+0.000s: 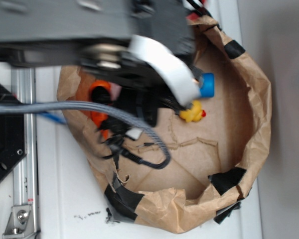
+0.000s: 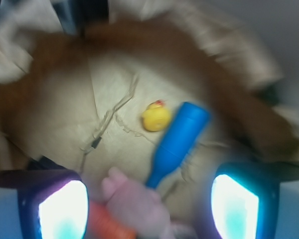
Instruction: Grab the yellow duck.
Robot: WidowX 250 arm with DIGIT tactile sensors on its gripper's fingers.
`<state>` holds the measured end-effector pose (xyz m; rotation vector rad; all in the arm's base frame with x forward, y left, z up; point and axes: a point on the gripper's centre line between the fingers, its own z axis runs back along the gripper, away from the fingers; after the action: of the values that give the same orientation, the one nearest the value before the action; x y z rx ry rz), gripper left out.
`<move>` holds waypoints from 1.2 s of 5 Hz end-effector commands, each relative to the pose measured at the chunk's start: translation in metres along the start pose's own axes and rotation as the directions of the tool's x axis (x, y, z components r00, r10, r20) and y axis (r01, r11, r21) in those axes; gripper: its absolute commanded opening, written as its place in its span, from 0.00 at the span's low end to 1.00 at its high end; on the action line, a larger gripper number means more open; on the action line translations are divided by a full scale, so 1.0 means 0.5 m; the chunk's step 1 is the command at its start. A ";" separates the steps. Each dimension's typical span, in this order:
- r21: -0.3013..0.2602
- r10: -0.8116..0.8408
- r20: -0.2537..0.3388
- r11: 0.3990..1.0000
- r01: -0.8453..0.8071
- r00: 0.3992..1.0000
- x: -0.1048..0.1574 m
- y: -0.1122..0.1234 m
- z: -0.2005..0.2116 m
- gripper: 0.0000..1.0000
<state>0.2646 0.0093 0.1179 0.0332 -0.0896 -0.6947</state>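
While the gripper (image 2: 149, 204) hangs with jaws spread — empty — the yellow duck (image 2: 156, 116) sits just beside the blue bottle (image 2: 178, 142).

My arm (image 1: 89, 30): blurred in exterior view, covers most of blue bottle (image 1: 207, 85) and orange carrot (image 1: 98, 97). Wrist view smeared toward the edges. Pink toy (image 2: 134, 204), carrot cut by bottom edge. My fingers (image 2: 60, 209): only tips in frame, glaring white.
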 end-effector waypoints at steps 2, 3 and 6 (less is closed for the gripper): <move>0.144 -0.360 0.018 0.924 0.354 0.933 0.062 0.001 -0.092 1.00; 0.114 -0.516 0.053 0.854 0.508 0.855 0.070 0.008 -0.117 1.00; 0.054 -0.588 -0.012 0.807 0.588 0.809 0.070 0.061 -0.214 1.00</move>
<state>0.3182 0.0174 0.0165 0.0906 -0.0939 -1.2986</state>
